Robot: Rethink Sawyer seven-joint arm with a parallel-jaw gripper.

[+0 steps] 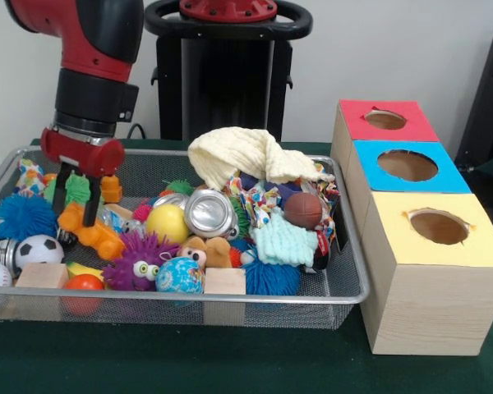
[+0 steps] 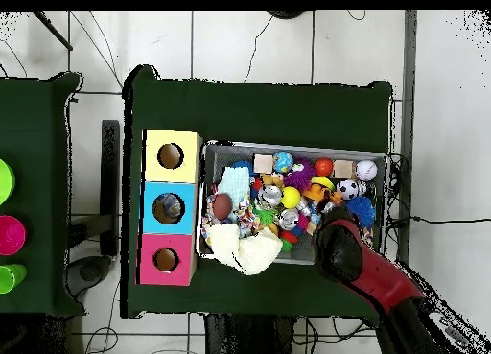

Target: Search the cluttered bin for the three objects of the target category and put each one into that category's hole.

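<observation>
Hovering open, the tool [image 1: 74, 203] straddles the orange toy [image 1: 96, 236] in the bin [image 1: 345, 287].

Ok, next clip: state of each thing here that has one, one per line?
gripper: open, fingers down in the bin over the orange toy
wire bin: full of clutter
drink can: crushed, lying on its side
yellow cloth: crumpled atop the pile
red, blue, yellow boxes: holes uncovered

Red-and-black arm [image 1: 90, 49] (red gripper [image 1: 75, 212], black fingers)
</observation>
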